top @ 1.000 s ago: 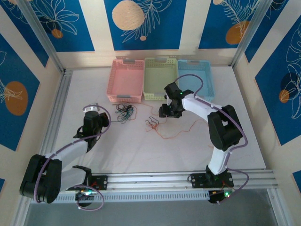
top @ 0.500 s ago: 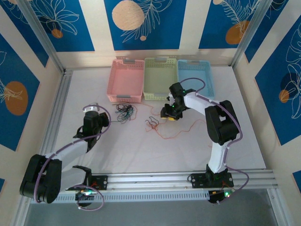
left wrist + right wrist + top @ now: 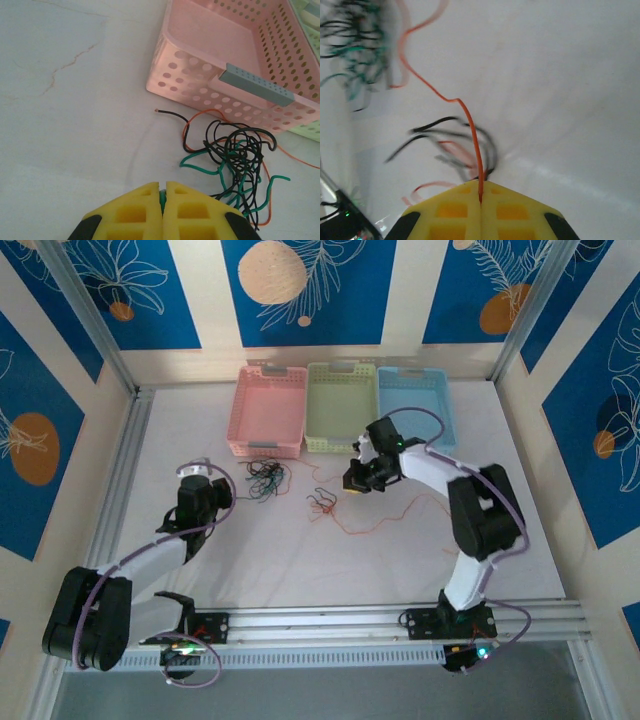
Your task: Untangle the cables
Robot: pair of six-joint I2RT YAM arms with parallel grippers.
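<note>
One desk: white desk [image 3: 300,570], carrying the baskets and all the cables.
Two arms: left arm [image 3: 150,558] reaches up the left side; right arm [image 3: 478,515] bends in from the right toward the middle.
Three baskets: in a row at the far edge, pink basket [image 3: 240,410] on the left, green basket [image 3: 340,445] in the middle, blue basket [image 3: 415,370] on the right.
Main tangle: black, green and orange cables knotted in one clump [image 3: 264,480], lying on the desk just near of the pink basket.
Small tangle: a few dark and red loops [image 3: 322,505] to the right of the main tangle, apart from it.
Orange wire: a long thin strand [image 3: 378,525] trailing over the desk from the small tangle to under the right arm's forearm.
Left jaws: yellow fingers [image 3: 135,215] pressed together, just left of the main tangle; a sliver of green shows in the seam, and I cannot tell what it is.
Right jaws: yellow fingers [image 3: 510,215] closed, pinching the orange wire, which rises out of the seam.
</note>
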